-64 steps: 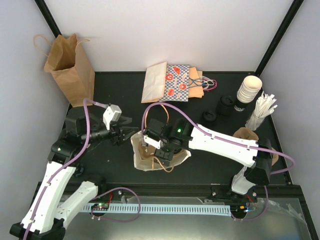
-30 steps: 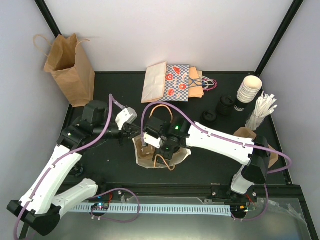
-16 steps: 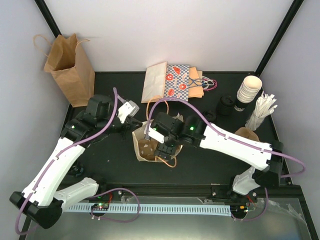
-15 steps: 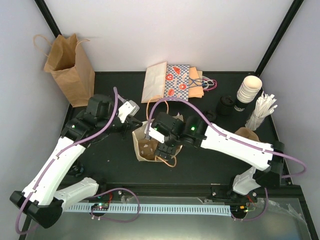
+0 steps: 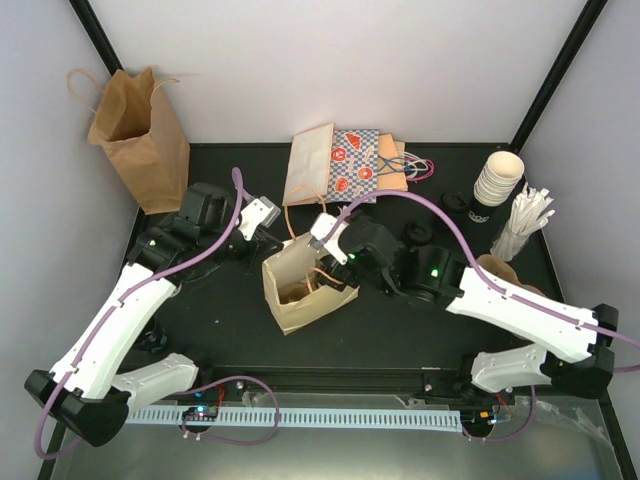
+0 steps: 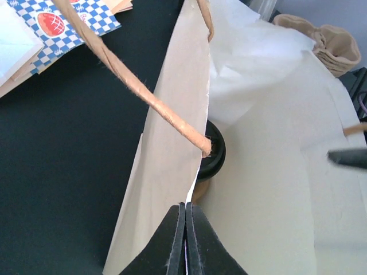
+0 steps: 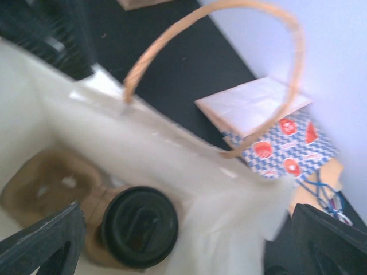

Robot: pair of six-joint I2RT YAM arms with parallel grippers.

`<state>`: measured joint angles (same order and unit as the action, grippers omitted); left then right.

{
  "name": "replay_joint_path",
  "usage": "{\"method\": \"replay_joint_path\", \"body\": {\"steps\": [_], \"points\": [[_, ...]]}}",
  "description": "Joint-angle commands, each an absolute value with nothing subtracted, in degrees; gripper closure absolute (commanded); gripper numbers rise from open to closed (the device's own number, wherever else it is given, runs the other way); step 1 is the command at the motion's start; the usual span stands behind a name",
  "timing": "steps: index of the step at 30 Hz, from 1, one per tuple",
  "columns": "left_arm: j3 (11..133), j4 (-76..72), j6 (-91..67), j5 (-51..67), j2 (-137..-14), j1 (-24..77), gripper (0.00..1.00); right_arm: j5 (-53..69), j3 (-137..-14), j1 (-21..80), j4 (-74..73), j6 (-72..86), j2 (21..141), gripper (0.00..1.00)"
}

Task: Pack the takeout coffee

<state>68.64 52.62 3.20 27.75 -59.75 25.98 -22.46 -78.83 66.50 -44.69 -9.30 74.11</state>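
On the black table (image 5: 215,165), a brown paper bag (image 5: 135,135) stands upright and open at the 10 o'clock corner. To its right, the left gripper (image 6: 186,215) has its pincer pressed together on the rim of the cream bag (image 5: 300,295). That bag stands open-mouthed a little left of the table's centre, and its twisted paper handle (image 6: 137,86) rises from the pinched wall. A brown cardboard carrier (image 7: 49,186) lies on the bottom of the bag. A black-lidded cup (image 7: 139,226) sits in the carrier beside an empty hole. The right gripper (image 7: 186,207) hangs over the bag's mouth at its 3 o'clock edge, its pincer spread wide apart with nothing between the fingers. At the table's 12 o'clock, well apart from the cream bag, several flat bags lie fanned, among them a plain pale one (image 5: 308,165) and a blue-checked one (image 5: 355,165). At 2 o'clock two black lids (image 5: 450,212) sit on the table. Just beyond them the stack of white paper cups (image 5: 497,180) stands upright against the right wall. A bundle of white sticks (image 5: 525,225) stands at the stack's 5 o'clock.
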Motion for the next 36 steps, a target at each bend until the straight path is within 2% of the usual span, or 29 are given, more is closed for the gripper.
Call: {"method": "replay_joint_path", "body": {"steps": [1,10,16,20,31,36], "points": [[70.4,54.9,2.4,26.3,-59.6,25.7,0.98,-34.3,-75.2,66.4,-30.9,-9.3,69.7,0.0],[70.1,54.3,1.4,29.4,-59.0,25.8,0.98,-61.9,-73.5,66.3,-16.1,-9.3,73.1,0.0],[69.4,53.5,0.7,31.6,-58.2,25.8,0.98,-61.1,-74.7,66.4,-11.1,-8.1,76.6,0.0],[68.7,53.6,-1.5,27.2,-57.2,25.2,0.98,-65.3,-76.2,65.5,-10.3,-6.3,76.9,0.0],[68.9,50.0,-5.4,17.0,-57.8,17.0,0.98,-63.4,-71.7,61.3,-21.8,3.9,67.2,0.0],[67.2,45.4,-6.6,16.3,-60.0,12.7,0.99,-59.4,-73.5,55.8,-37.9,16.4,64.4,0.0]]}}
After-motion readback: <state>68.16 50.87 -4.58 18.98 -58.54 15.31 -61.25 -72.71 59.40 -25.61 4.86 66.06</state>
